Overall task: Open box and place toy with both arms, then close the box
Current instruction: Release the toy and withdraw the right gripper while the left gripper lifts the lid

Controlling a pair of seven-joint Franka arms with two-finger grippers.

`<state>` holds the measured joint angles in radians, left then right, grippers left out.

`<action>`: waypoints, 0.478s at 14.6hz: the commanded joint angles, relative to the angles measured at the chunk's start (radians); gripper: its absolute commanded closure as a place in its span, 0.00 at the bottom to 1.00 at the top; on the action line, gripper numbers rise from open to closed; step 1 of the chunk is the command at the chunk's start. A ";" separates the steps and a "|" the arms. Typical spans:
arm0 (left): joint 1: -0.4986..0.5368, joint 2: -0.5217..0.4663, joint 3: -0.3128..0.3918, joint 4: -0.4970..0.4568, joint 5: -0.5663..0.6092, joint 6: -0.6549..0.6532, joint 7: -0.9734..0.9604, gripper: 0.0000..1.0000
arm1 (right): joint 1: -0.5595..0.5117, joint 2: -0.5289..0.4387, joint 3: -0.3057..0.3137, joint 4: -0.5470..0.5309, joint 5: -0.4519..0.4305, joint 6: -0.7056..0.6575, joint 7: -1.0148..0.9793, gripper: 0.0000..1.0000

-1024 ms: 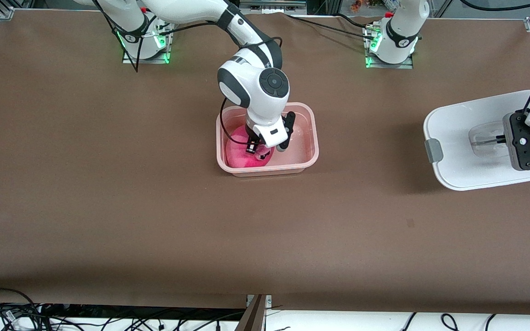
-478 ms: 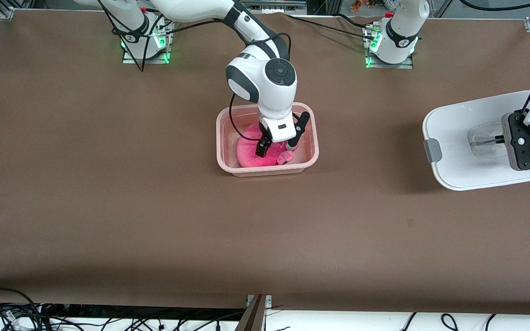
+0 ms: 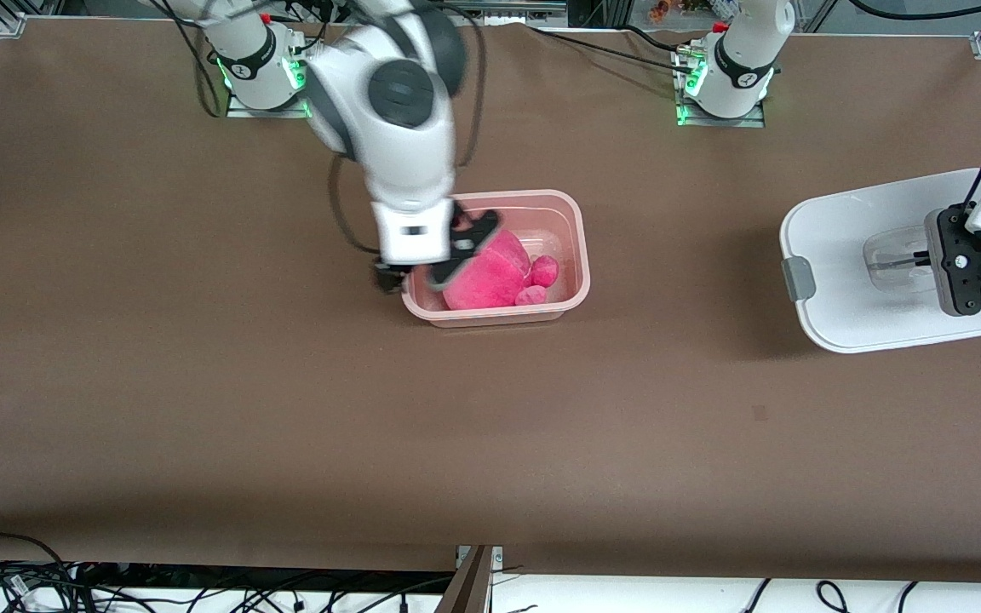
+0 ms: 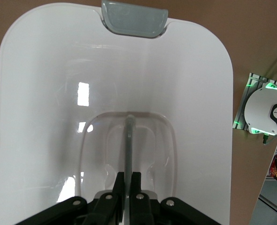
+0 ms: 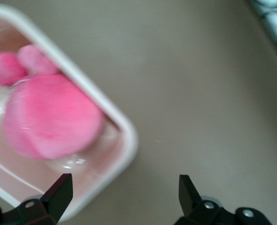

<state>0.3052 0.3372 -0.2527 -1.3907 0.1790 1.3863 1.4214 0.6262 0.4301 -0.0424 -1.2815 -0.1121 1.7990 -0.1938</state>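
The pale-pink box [image 3: 579,255] stands open mid-table, nearer the robots' bases than the front camera. The hot-pink toy [image 3: 490,272] lies inside it, toward the right arm's end. My right gripper [image 3: 412,279] is open and empty, up over the box's rim at that end. In the right wrist view the toy [image 5: 54,117] and the box rim [image 5: 115,123] show beside the spread gripper [image 5: 124,183]. My left gripper [image 3: 925,255] is shut on the clear handle [image 4: 129,133] of the white lid [image 3: 840,255] at the left arm's end of the table. In the left wrist view the gripper [image 4: 128,164] pinches the handle bar.
A grey clip [image 3: 800,278] sits on the lid's edge that faces the box; it also shows in the left wrist view [image 4: 134,18]. The lid casts a shadow on the brown table [image 3: 286,383]. Cables hang off the table's front edge.
My right gripper has let go of the toy, risen out of the box and swung toward the right arm's end. The toy now lies in the box. The left arm has barely moved.
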 commanded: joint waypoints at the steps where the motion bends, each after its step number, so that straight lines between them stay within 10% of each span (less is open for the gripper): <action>1: -0.032 -0.010 -0.003 0.009 0.014 -0.006 0.022 1.00 | -0.098 -0.134 -0.042 -0.036 0.058 -0.068 0.001 0.00; 7: -0.148 0.003 -0.086 0.009 -0.079 0.003 -0.088 1.00 | -0.103 -0.292 -0.261 -0.077 0.201 -0.274 -0.001 0.00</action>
<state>0.2000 0.3373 -0.3311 -1.3902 0.1378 1.3865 1.3762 0.5097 0.1912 -0.2818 -1.3043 0.0676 1.5538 -0.2061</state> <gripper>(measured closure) 0.930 0.000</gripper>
